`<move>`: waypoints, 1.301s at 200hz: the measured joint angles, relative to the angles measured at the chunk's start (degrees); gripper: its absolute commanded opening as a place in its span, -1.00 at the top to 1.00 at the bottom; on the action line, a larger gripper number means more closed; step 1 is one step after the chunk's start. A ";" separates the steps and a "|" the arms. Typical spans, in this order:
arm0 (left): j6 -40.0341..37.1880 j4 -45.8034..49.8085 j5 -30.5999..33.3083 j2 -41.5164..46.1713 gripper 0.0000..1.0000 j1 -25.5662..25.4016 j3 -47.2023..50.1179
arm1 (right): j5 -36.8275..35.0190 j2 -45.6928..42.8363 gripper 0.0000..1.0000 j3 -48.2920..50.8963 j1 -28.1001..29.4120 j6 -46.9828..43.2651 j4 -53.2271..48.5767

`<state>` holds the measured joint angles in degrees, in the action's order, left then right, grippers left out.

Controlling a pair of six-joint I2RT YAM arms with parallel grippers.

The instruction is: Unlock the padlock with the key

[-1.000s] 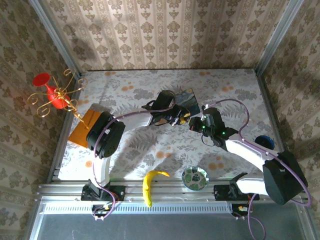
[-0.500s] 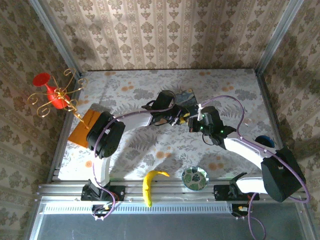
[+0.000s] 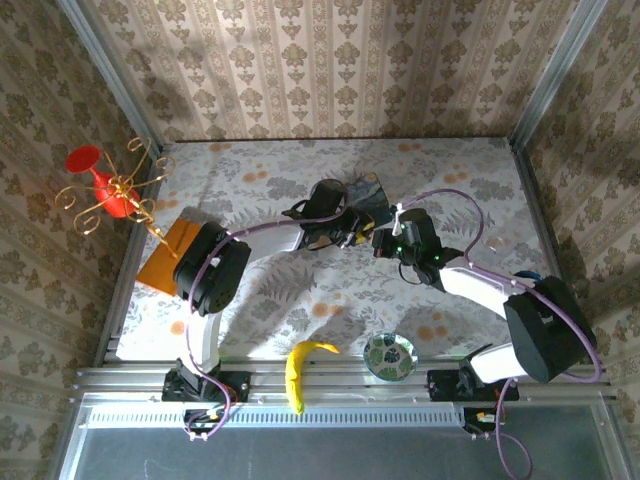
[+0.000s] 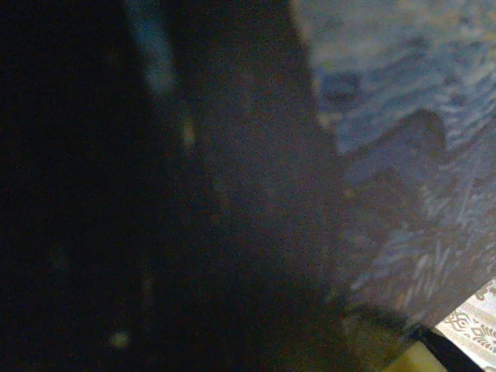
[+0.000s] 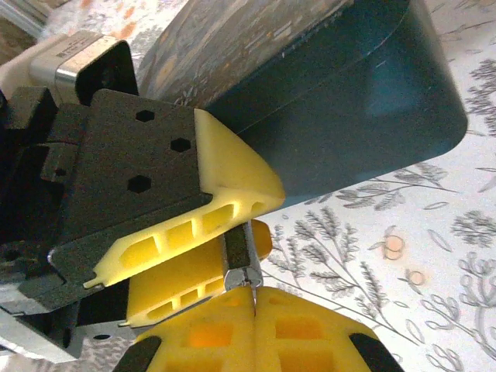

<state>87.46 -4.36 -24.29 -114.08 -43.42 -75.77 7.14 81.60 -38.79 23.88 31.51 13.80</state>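
surface (image 3: pixel 250 170) is printed with grey leaves and orange dots | box (image 5: pixel 364 101) is painted dark blue | banana (image 3: pixel 297 370) is coloured bright yellow

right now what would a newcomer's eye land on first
The left gripper and right gripper meet mid-table by the blue painted box, the left pinching a small silvery metal piece. Next, the red vase at the left edge and the banana at the front rail.
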 measured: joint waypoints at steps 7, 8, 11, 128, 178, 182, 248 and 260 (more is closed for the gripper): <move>0.00 -0.02 0.09 0.00 1.00 0.15 -0.02 | 1.36 0.52 1.00 0.00 -0.52 0.48 0.83; 0.00 -0.02 0.11 0.00 1.00 0.17 -0.02 | 1.46 0.59 1.00 0.00 -0.57 0.55 0.94; 0.00 -0.02 0.13 0.00 1.00 0.26 -0.02 | 2.21 0.85 1.00 0.00 -0.85 0.81 1.31; 1.31 -2.16 3.61 -0.55 1.00 1.90 0.83 | 17.00 18.64 1.00 8.00 -6.91 51.45 43.30; 2.69 -4.37 4.02 -0.57 0.95 1.95 1.92 | 15.39 23.37 1.00 10.27 -6.58 66.77 55.87; 2.93 -4.90 3.98 -0.57 0.86 1.95 2.01 | 15.15 23.37 1.00 10.34 -6.58 67.45 56.28; 3.85 -6.51 2.82 -0.57 0.03 2.29 3.13 | 10.12 26.75 1.00 11.04 -5.07 76.56 61.99; 4.26 -7.10 -1.62 -0.52 -0.22 1.25 3.15 | 8.74 27.82 1.00 10.32 -4.83 77.24 61.81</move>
<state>91.72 -11.46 -25.91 -114.61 -42.17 -72.62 15.88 109.43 -28.47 19.05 108.75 75.61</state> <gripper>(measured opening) 0.509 0.046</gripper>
